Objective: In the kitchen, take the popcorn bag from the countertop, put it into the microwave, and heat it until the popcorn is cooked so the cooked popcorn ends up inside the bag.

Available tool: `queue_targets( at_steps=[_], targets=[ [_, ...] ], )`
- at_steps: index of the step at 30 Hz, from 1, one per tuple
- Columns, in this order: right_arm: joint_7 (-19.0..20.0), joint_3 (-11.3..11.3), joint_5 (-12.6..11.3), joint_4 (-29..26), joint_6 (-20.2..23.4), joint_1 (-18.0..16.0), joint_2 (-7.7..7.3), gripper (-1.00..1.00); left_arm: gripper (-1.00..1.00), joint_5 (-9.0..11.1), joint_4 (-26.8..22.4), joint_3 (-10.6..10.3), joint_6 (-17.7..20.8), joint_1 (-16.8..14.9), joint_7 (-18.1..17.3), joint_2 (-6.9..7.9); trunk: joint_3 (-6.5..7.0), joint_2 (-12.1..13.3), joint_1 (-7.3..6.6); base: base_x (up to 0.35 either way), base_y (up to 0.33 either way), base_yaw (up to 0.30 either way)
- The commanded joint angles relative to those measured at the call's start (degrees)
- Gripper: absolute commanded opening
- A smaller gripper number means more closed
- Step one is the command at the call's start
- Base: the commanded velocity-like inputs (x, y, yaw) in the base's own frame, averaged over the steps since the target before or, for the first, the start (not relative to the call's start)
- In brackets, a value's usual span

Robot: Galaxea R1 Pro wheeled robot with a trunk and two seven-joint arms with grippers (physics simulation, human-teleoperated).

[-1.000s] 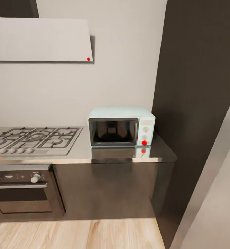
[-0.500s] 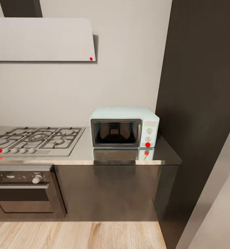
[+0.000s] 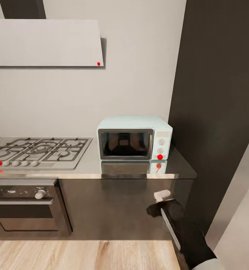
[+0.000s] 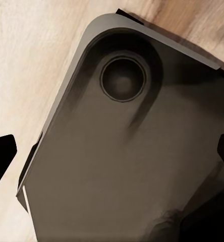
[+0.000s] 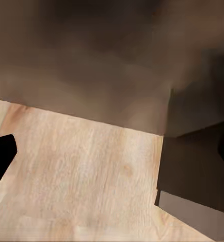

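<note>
The right gripper (image 3: 162,195) is raised in front of the dark cabinet face below the table (image 3: 90,167), almost straight under the microwave's knob panel; in the right wrist view its fingertips sit wide apart with nothing between them, aimed at the wood floor (image 5: 81,171). The microwave (image 3: 134,138), door closed, stands on the table above and just left of that gripper, so the right arm is judged the nearer one. The left gripper (image 4: 112,161) is spread apart over the robot's grey base.
</note>
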Motion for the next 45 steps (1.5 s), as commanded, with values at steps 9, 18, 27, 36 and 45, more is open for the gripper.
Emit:
queue_targets(
  at_steps=[9, 18, 27, 36, 45],
  targets=[
    [0.06, -7.38, -0.80, -0.79, 4.29, -27.51, 2.07, 1.00, 1.00, -0.15, -0.08, -0.03, -0.05, 0.00, 0.04, -0.01, -0.07, -0.03, 0.00, 0.000, 0.000, 0.000],
    [-0.57, -12.33, -0.61, 2.61, -16.73, -24.73, 0.50, 1.00, 1.00, -0.29, -0.08, -0.03, -0.05, 0.00, -0.02, 0.02, -0.07, -0.03, 0.00, 0.000, 0.000, 0.000],
    [-0.68, -12.26, -0.81, 10.51, -28.25, -17.47, 0.85, 1.00, 1.00, -0.35, -0.08, -0.12, -0.05, 0.00, -0.02, 0.08, -0.07, -0.03, 0.00, 0.000, 0.000, 0.000],
    [-0.64, -12.25, -0.42, 12.32, -32.81, -17.36, 1.11, 1.00, 1.00, -0.44, -0.08, -0.22, -0.05, 0.00, -0.11, -0.01, -0.07, -0.03, 0.00, 0.011, 0.135, 0.000],
    [-0.89, -12.37, -0.22, 12.25, -32.86, -17.36, 0.75, 1.00, 1.00, -0.44, -0.08, -0.26, -0.10, 0.00, -0.11, -0.01, -0.07, -0.03, 0.00, 0.001, 0.252, 0.000]
  ],
)
